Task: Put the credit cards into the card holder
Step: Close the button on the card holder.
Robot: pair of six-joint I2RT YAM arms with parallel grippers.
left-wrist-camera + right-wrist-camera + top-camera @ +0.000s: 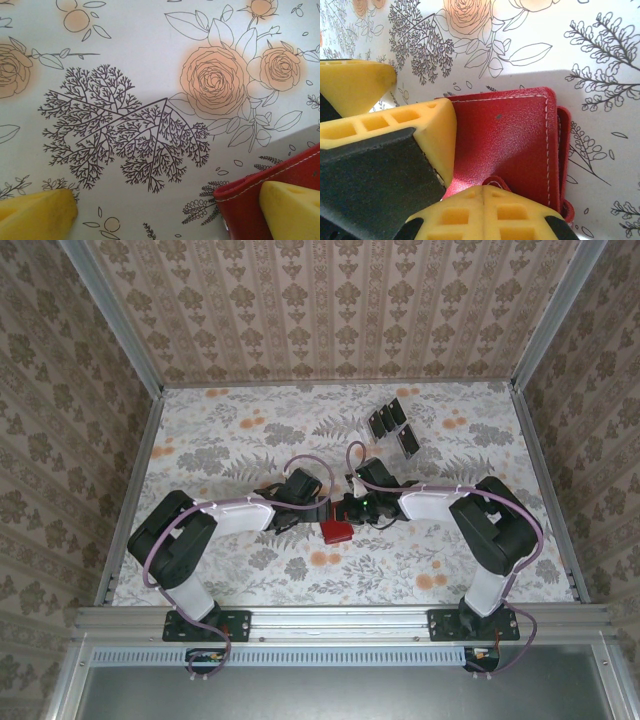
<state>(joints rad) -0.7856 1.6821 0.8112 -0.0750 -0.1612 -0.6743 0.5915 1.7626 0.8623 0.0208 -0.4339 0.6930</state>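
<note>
The card holder (336, 531) is a red wallet lying shut on the flowered table between both arms. In the right wrist view its stitched red face (515, 140) fills the middle, and my right gripper (483, 190) is shut with the little closing tab (496, 180) pinched between its yellow pads. My left gripper (165, 217) stands open, its fingers wide apart; one yellow finger (292, 210) rests on the wallet's corner (240, 207), the other finger (35, 215) is over bare table. Black credit cards (389, 419) stand far back, right of centre, out of both grippers' reach.
The cards (408, 442) sit in a small cluster, apparently upright in a clear rack. Patterned walls close the table on three sides. The left gripper's fingers (427, 127) crowd the wallet's left side in the right wrist view.
</note>
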